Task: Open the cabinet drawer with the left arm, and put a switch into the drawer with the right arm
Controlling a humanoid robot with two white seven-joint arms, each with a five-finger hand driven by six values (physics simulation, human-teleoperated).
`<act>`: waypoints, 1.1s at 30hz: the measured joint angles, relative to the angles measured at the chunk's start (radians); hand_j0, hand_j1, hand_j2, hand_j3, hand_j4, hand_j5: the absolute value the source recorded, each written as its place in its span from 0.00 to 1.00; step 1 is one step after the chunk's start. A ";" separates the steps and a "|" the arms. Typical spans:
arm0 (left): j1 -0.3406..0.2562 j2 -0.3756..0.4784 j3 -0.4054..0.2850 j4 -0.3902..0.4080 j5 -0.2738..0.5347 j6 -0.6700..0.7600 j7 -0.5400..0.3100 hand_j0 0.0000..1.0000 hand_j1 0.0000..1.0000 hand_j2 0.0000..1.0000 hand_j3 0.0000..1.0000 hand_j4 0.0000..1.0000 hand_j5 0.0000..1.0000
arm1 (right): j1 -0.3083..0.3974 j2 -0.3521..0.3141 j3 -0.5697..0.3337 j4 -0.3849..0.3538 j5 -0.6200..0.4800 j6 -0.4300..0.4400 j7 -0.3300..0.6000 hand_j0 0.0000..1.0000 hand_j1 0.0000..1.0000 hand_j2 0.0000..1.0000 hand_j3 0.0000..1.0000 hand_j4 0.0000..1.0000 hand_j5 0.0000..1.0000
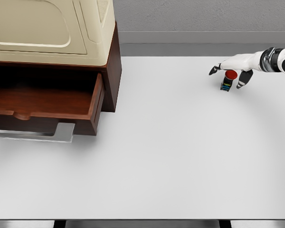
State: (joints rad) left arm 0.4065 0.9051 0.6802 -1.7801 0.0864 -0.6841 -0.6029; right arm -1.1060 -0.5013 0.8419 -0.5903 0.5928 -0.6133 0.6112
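Right hand (233, 71) fingers (243, 79) straddle the switch (228, 80); drawer (47, 107) open.

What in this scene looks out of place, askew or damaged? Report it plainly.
Nothing stands out. The drawer is pulled out of the cabinet squarely and shows no contents. The switch stands upright on the white table, with the right hand around it. No spill or damage shows.

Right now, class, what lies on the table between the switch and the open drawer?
Nothing: in the head view, only bare white table separates the switch, beneath the right hand, from the open drawer.
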 measured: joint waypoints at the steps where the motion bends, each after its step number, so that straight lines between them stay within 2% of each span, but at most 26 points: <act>1: 0.000 -0.003 0.018 0.000 0.024 0.020 0.000 1.00 1.00 1.00 1.00 1.00 1.00 | 0.000 0.000 0.000 0.000 0.000 0.000 0.000 0.87 0.87 0.87 0.87 0.87 0.87; 6: 0.003 -0.026 0.092 -0.011 0.082 0.061 0.000 1.00 1.00 1.00 1.00 1.00 1.00 | 0.000 0.000 0.005 0.001 0.001 0.000 0.000 0.85 0.85 0.85 0.85 0.85 0.85; 8: 0.003 -0.036 0.116 -0.015 0.089 0.065 0.000 1.00 1.00 1.00 1.00 1.00 1.00 | 0.000 0.000 0.006 0.001 0.000 0.000 0.000 0.72 0.72 0.72 0.72 0.72 0.72; 9: 0.005 -0.040 0.123 -0.017 0.091 0.067 0.000 1.00 1.00 1.00 1.00 1.00 1.00 | 0.000 0.000 0.007 0.001 0.000 0.000 0.000 0.71 0.71 0.71 0.71 0.71 0.71; 18: -0.021 -0.044 0.120 -0.021 0.095 0.070 0.000 1.00 1.00 1.00 1.00 1.00 1.00 | 0.000 0.001 0.012 0.010 0.001 0.000 0.000 0.72 0.72 0.72 0.72 0.72 0.72; 22: -0.037 -0.046 0.118 -0.021 0.096 0.070 0.000 1.00 1.00 1.00 1.00 1.00 1.00 | 0.000 0.001 0.013 0.013 0.000 0.000 0.000 0.62 0.62 0.62 0.62 0.62 0.62; 26: -0.038 -0.046 0.115 -0.021 0.096 0.070 0.000 1.00 1.00 1.00 1.00 1.00 1.00 | 0.000 0.002 0.014 0.014 0.000 0.000 0.000 0.61 0.61 0.61 0.61 0.61 0.61; 29: -0.156 -0.040 0.052 -0.022 0.098 0.071 0.000 1.00 1.00 1.00 1.00 1.00 1.00 | 0.000 0.002 0.013 0.014 -0.001 0.000 0.000 0.54 0.54 0.54 0.54 0.54 0.54; 31: -0.196 -0.035 -0.018 -0.022 0.096 0.071 0.000 1.00 1.00 1.00 1.00 1.00 1.00 | 0.000 0.002 0.013 0.013 0.000 0.000 0.000 0.50 0.50 0.50 0.50 0.50 0.50; 33: -0.204 -0.033 -0.065 -0.022 0.094 0.070 0.000 1.00 1.00 1.00 1.00 1.00 1.00 | 0.000 0.002 0.013 0.012 -0.001 0.000 0.000 0.51 0.51 0.51 0.51 0.51 0.51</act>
State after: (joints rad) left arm 0.2025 0.8724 0.6156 -1.8023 0.1799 -0.6138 -0.6031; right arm -1.1060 -0.4998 0.8548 -0.5780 0.5922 -0.6136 0.6113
